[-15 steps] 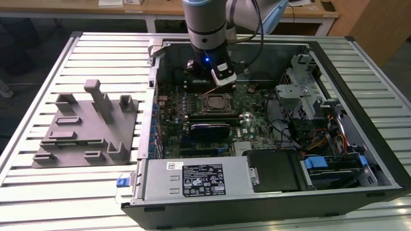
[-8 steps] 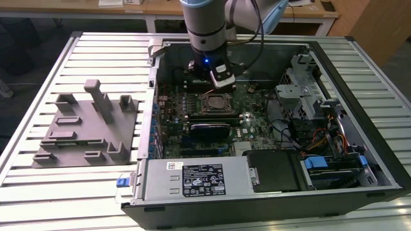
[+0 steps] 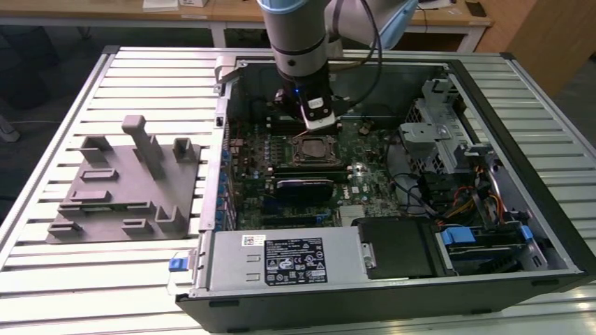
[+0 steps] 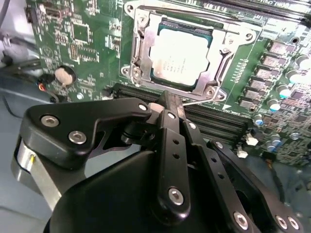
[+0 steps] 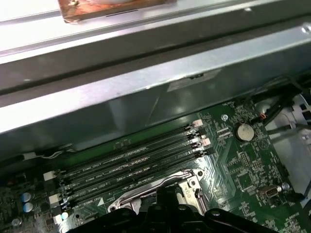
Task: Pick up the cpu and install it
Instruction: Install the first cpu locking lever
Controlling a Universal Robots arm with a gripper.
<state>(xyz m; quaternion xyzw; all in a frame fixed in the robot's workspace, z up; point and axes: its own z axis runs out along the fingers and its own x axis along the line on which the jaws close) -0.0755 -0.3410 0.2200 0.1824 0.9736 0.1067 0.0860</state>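
1. One cpu point(image 4: 181, 52) seated flat in the socket point(image 4: 138, 46), just ahead of the gripper point(image 4: 167, 104) tips; apparently already installed.
2. Gripper fingers point(image 4: 171, 141) pressed together, holding nothing, so seemingly let go after placing.
3. Hovering over the memory slots point(image 5: 131, 162) beside the socket, inside the open case point(image 3: 521, 91).
4. Grey fixture point(image 3: 130, 181) well apart, outside the case, bare of any chip.
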